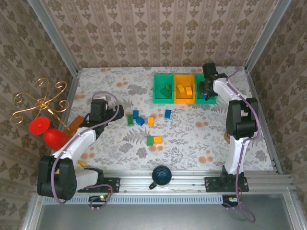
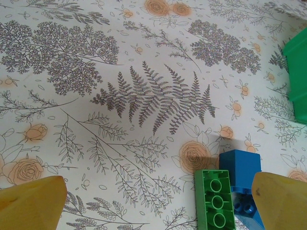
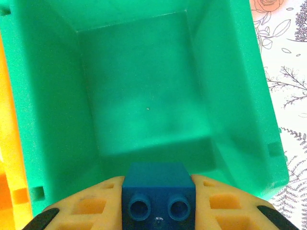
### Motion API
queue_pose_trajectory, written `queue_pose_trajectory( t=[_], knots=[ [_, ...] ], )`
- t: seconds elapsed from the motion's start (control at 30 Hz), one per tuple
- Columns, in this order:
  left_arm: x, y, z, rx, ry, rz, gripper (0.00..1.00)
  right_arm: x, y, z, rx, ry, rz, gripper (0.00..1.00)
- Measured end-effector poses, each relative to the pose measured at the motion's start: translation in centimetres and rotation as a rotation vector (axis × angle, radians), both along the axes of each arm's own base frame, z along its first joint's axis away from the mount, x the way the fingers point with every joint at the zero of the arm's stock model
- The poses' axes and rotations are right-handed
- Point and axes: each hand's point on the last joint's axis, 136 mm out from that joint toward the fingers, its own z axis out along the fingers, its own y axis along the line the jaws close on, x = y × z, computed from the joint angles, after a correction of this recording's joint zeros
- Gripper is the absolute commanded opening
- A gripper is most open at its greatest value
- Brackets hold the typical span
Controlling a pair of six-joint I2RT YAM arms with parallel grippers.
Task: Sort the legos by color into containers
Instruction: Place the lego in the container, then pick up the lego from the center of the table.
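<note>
- At the far left of the top view, a gold wire ornament (image 1: 41, 103), two red round shapes (image 1: 48, 132) and a flat orange-brown tile (image 1: 74, 123) are being left beside the left arm, outside the sorting.
- The left gripper (image 1: 120, 111) is being held spread wide and empty, low over the table. In its wrist view a green brick (image 2: 215, 201) and a loose blue brick (image 2: 240, 167) are being framed by its right finger (image 2: 283, 201), likely lined up for a pick.
- Mid-frame, the loose legos (image 1: 150, 121), seven in green, blue and orange, are being left unsorted on the floral table (image 1: 192, 139).
- At bottom centre, a dark cup (image 1: 162, 175) is being left by the rail, clear of both arms.
- Upper right, the left green bin (image 1: 158, 98) and the orange bin (image 1: 184, 99) are being filled with matching bricks.
- The held blue brick (image 3: 158, 184) is being pinched by the right gripper (image 3: 158, 211) above the right green bin (image 3: 230, 96), apparently ready for dropping. Nothing is seen blocking the way down.
</note>
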Motion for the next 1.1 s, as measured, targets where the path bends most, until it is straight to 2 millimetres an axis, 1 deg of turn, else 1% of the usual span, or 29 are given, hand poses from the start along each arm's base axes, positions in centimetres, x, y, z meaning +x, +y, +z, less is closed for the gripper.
queue_pose_trajectory(
  t=[0.1, 0.3, 0.4, 0.6, 0.73, 0.83, 0.97, 1.1],
  knots=[
    [0.0, 0.0, 0.0, 0.000, 0.001, 0.000, 1.00, 0.4, 0.0, 0.1, -0.001, -0.006, 0.001, 0.30],
    [-0.1, -0.1, -0.1, -0.002, 0.007, -0.004, 1.00, 1.3, 0.1, 0.6, -0.004, -0.023, 0.009, 0.48],
    [-0.1, -0.2, -0.1, -0.005, 0.007, -0.008, 1.00, 1.2, 0.0, 0.6, -0.007, -0.021, 0.013, 0.54],
    [-0.2, -0.4, -0.1, -0.013, 0.010, -0.018, 1.00, 1.2, 0.1, 0.6, -0.009, -0.020, 0.018, 0.61],
    [-0.3, -0.5, -0.2, -0.016, 0.014, -0.023, 1.00, 0.7, 0.0, 0.7, -0.008, -0.016, 0.016, 0.65],
    [-0.5, -0.5, -0.4, -0.016, 0.025, -0.027, 1.00, 0.0, 0.1, 1.1, -0.002, -0.019, 0.008, 0.67],
    [-0.8, -0.9, -0.7, -0.012, 0.038, -0.039, 1.00, -1.1, 0.4, 2.4, 0.008, -0.037, 0.001, 0.71],
    [-1.5, -1.7, -1.3, 0.003, 0.069, -0.074, 1.00, -2.6, 1.3, 3.7, 0.023, -0.055, -0.001, 0.76]
  ],
)
